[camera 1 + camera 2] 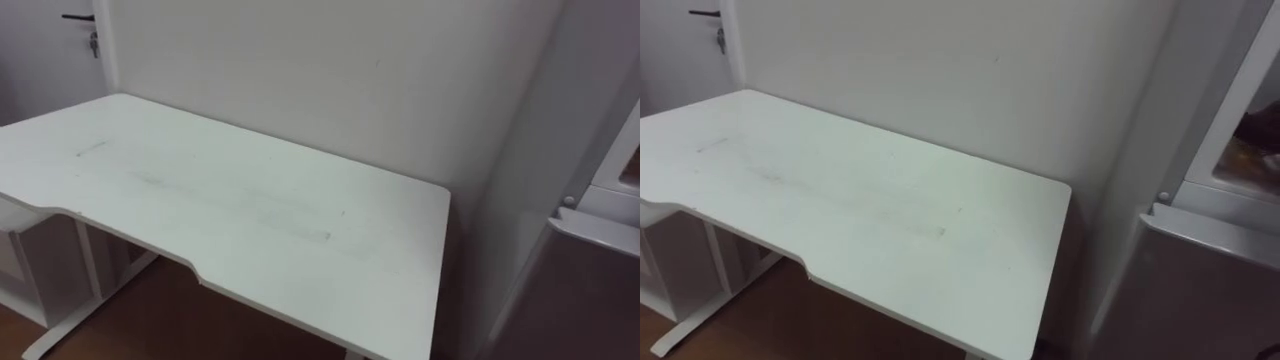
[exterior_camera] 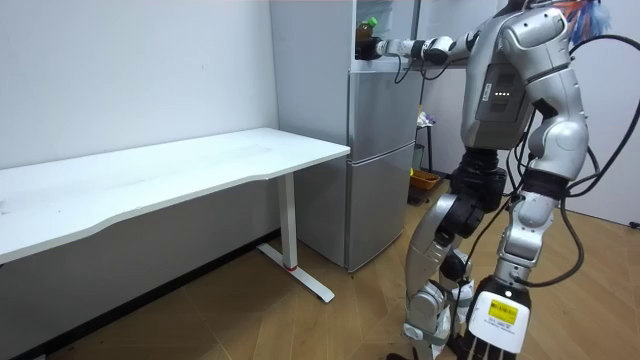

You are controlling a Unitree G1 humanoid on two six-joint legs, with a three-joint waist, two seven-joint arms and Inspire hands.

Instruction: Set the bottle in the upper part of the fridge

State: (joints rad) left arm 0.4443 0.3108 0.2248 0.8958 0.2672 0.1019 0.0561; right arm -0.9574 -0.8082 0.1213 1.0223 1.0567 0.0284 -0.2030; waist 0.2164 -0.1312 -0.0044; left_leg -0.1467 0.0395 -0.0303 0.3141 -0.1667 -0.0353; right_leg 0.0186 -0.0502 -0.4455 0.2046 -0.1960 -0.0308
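Bottle delivery turns on the grey fridge point(image 2: 380, 170), which stands just right of the white table point(image 1: 250, 210); the robot stands before the fridge front. The upper compartment point(image 2: 405, 20) is open. The right arm is raised level and reaches straight into that opening, placing the right hand point(image 2: 382, 47) just above the compartment floor. The bottle point(image 2: 365, 46) appears as a small dark shape at the far tip of that hand, past the threshold. Its long axis is too small to read, and you cannot tell whether the hand grips it. The left hand point(image 2: 530, 186) hangs by the hip, farther from the fridge.
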